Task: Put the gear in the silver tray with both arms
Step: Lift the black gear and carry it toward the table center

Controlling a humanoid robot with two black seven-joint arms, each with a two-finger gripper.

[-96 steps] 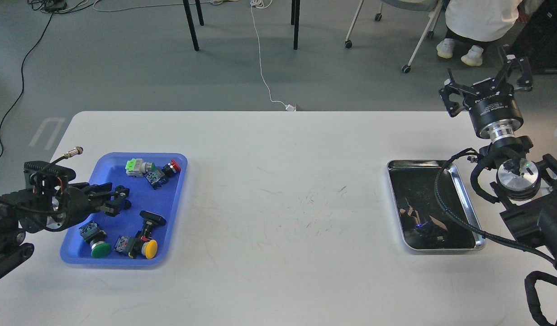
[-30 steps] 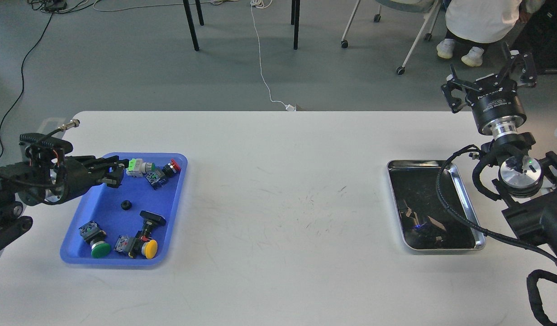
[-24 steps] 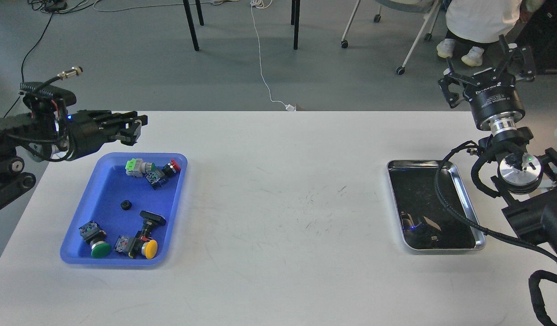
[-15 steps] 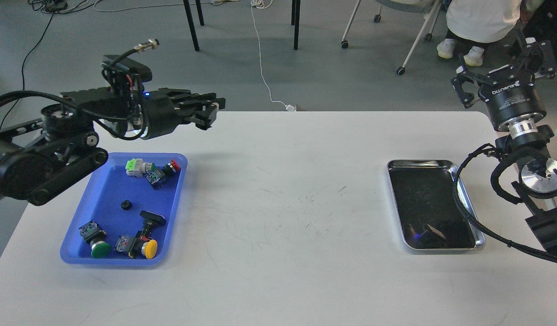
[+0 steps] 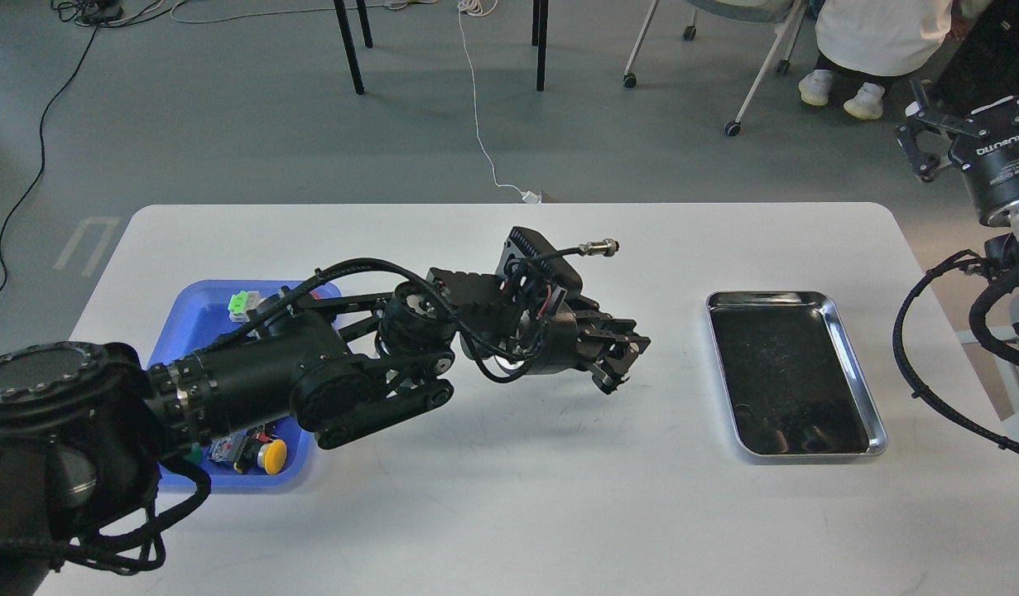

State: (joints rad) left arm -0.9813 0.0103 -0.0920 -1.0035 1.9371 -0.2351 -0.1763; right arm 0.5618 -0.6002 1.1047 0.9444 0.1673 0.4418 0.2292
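Observation:
The silver tray [image 5: 766, 295] lies empty at the right of the white table [image 5: 509, 513]. My left arm reaches across the table from the lower left. Its gripper [image 5: 621, 362] hovers over the table's middle, a short way left of the silver tray. It is dark and seen side-on, so I cannot tell its fingers apart or see anything in them. The gear is hidden: the arm covers the part of the blue tray [image 5: 196, 308] where it lay. My right gripper [image 5: 973, 103] is raised at the far right edge, beyond the table, fingers spread and empty.
The blue tray at the left holds several push-button switches, mostly covered by my left arm; a yellow button [image 5: 273, 454] and a green-white part [image 5: 242, 305] show. Chair legs, a white cable and a seated person's feet [image 5: 840, 95] are on the floor beyond the table.
My left arm has swung from above the blue tray rightward to the table's middle and higher. The gear stayed in the blue tray in the earlier frames. My right gripper has moved right and up, away from the silver tray.

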